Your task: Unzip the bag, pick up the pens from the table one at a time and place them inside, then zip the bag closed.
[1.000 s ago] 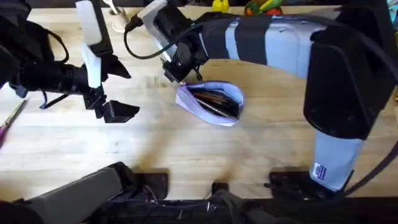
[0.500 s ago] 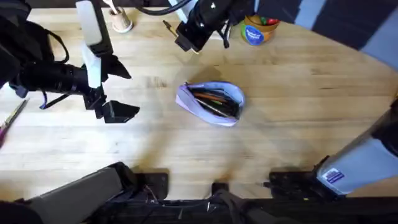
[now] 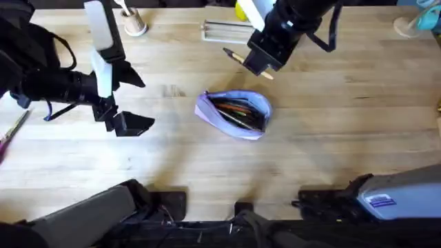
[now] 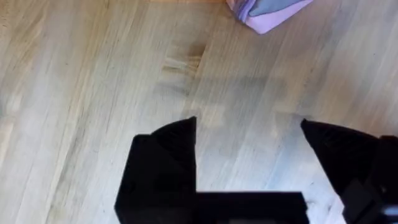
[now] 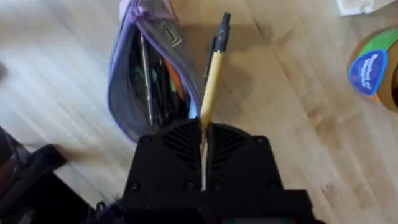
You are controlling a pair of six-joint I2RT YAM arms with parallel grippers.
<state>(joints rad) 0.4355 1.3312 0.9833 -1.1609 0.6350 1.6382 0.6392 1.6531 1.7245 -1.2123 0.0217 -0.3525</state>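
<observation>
Nearest the arm bases, the left gripper (image 3: 127, 122) hangs with its jaws apart, empty, left of the bag (image 3: 233, 114). One bag lies unzipped mid-counter (image 3: 331, 138), several pens already inside. Beyond it, the right gripper (image 3: 260, 60) has swung back from the far edge, clamped on one tan-yellow pen (image 5: 211, 81). Judgement: insertion comes next, zipping after. No loose pen is identifiable on the counter.

Light-wood plank tabletop (image 3: 331, 110), visible grain, evenly lit.
</observation>
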